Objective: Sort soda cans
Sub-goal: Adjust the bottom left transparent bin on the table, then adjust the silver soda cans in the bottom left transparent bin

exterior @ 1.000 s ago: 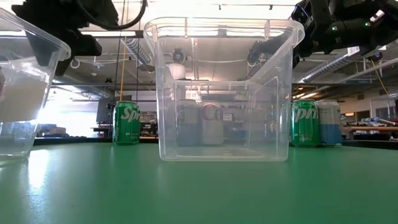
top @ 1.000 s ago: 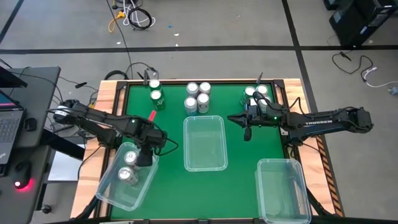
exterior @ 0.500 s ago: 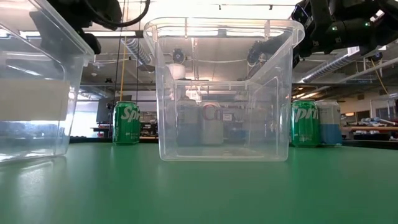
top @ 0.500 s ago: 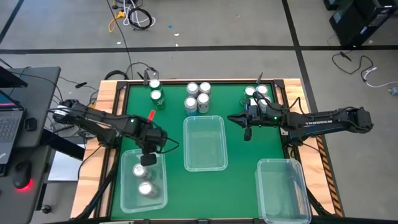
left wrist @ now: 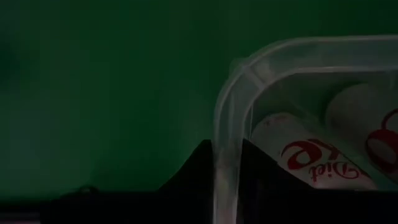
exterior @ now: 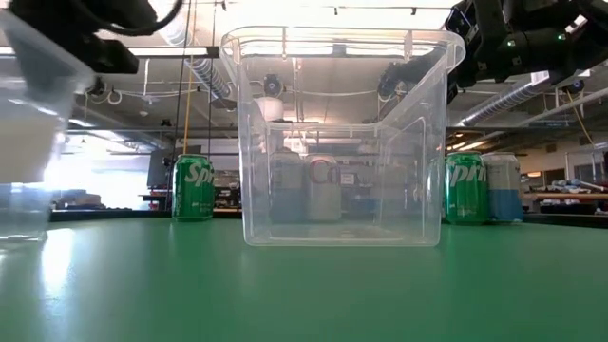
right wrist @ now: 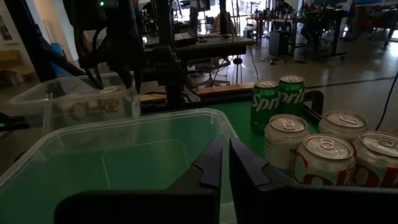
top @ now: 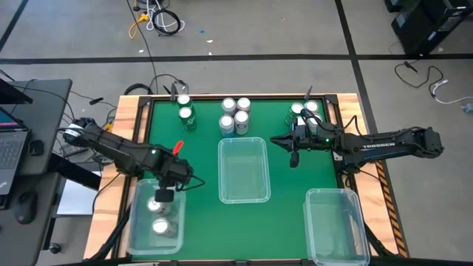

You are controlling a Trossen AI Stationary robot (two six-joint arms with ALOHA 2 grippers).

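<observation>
1. Two silver-white soda cans (top: 159,215) lie on their sides, long axes level, inside the clear left bin (top: 136,222) at the table's near left; the left wrist view shows red "Diet" script on one can (left wrist: 311,162).
2. Two green cans (top: 185,108) stand upright at the far left of the green table (top: 288,207); the low view reads "Spr" in white on one (exterior: 193,187).
3. A cluster of silver-white cans (top: 234,115) stands upright just behind the empty middle bin (top: 243,198); red Coke lettering shows on them in the right wrist view (right wrist: 323,163).
4. More upright cans (top: 304,111), green and blue, group at the far right.
5. The left end effector (top: 165,193) is clamped on the left bin's rim.
6. The right end effector (top: 293,158), fingers together and empty, hovers beside the middle bin's far right corner.
7. A third bin (top: 334,227) sits at the near right.
</observation>
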